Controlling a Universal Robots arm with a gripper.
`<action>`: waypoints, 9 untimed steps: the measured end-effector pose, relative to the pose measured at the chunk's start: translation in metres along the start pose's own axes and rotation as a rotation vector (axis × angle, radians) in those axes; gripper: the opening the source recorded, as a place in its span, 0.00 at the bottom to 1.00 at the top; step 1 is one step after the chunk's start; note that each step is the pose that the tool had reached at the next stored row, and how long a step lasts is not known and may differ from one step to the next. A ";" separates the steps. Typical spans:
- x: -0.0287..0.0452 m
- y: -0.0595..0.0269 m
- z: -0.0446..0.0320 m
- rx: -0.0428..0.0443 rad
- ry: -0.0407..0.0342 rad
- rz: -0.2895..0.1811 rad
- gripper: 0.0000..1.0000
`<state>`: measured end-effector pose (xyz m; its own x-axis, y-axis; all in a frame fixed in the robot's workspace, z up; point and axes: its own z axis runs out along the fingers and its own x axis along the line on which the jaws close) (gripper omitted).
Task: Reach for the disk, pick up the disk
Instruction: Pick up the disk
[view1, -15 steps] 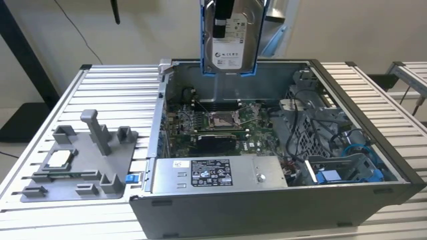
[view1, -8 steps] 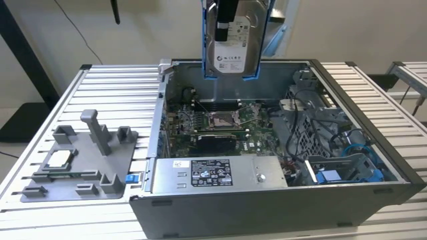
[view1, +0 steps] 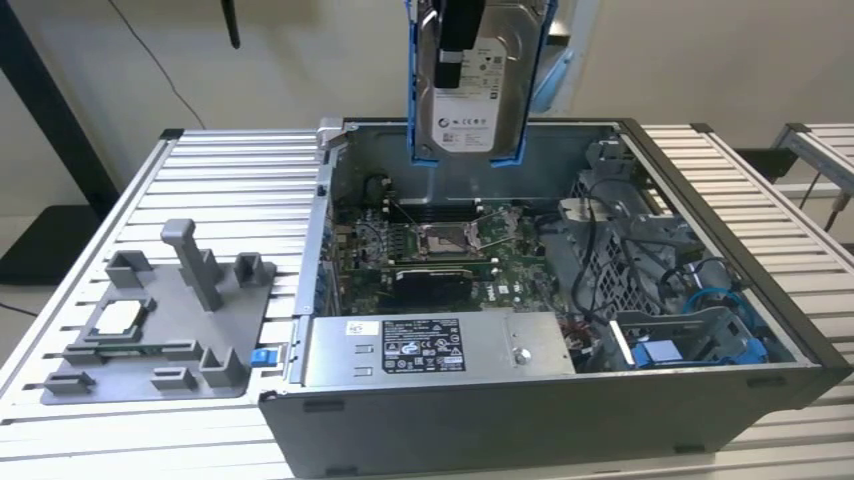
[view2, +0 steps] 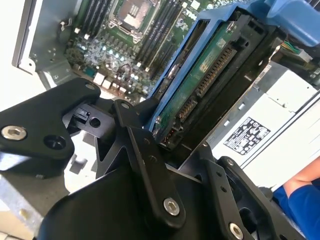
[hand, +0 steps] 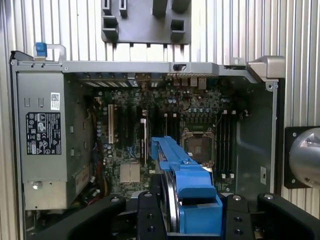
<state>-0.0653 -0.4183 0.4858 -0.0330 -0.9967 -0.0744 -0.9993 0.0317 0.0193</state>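
The disk (view1: 470, 85) hangs well clear above the open computer case (view1: 534, 420), so nothing crowds it up there. Below, the middle over the motherboard (view1: 441, 250) is pretty open. The exterior view's right side is a mess of cables (view1: 641, 240) and a drive cage (view1: 694, 335), and the power supply (view1: 441, 350) blocks the front. The grey fixture tray (view1: 160, 320) sits outside on the table (view1: 747, 200).

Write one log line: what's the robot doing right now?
gripper: shut on disk | disk: lifted, upright above open computer case | pickup: done
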 end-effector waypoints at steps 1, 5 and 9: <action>0.0016 -0.0006 -0.0001 -0.0001 0.0000 0.000 0.00; 0.0085 -0.0026 -0.0004 -0.0004 0.0000 0.000 0.00; 0.0153 -0.0044 -0.0007 -0.0006 0.0000 0.000 0.00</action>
<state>-0.0614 -0.4337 0.4853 -0.0330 -0.9967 -0.0744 -0.9993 0.0316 0.0199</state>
